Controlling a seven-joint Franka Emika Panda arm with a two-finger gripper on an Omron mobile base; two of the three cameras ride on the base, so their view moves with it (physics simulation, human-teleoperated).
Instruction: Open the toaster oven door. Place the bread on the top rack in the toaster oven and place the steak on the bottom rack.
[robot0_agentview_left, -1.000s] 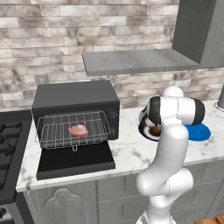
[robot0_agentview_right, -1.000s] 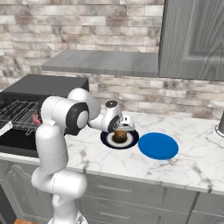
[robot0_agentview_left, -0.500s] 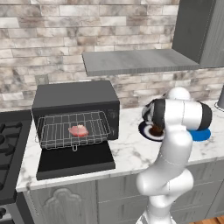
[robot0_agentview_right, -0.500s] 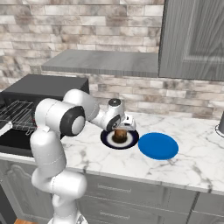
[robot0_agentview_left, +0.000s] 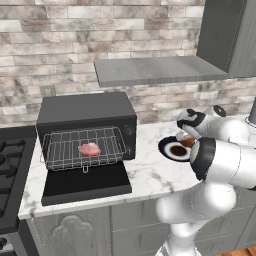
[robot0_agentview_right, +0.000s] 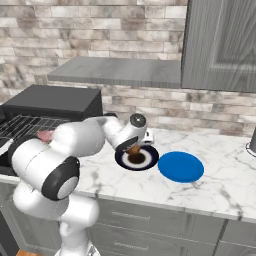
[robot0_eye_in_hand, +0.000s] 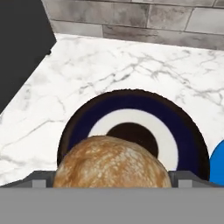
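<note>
You have the toaster oven (robot0_agentview_left: 87, 130) on the marble counter (robot0_agentview_left: 150, 172) with its door (robot0_agentview_left: 86, 184) folded down flat. The steak (robot0_agentview_left: 89, 149) lies on a wire rack (robot0_agentview_left: 82, 148) pulled out over the door. Your gripper (robot0_agentview_right: 134, 149) is over the dark ringed plate (robot0_eye_in_hand: 135, 127), fingers closed on the bread (robot0_eye_in_hand: 113, 164), which sits right between them above the plate. A blue plate (robot0_agentview_right: 181, 166) lies just beside the dark one
</note>
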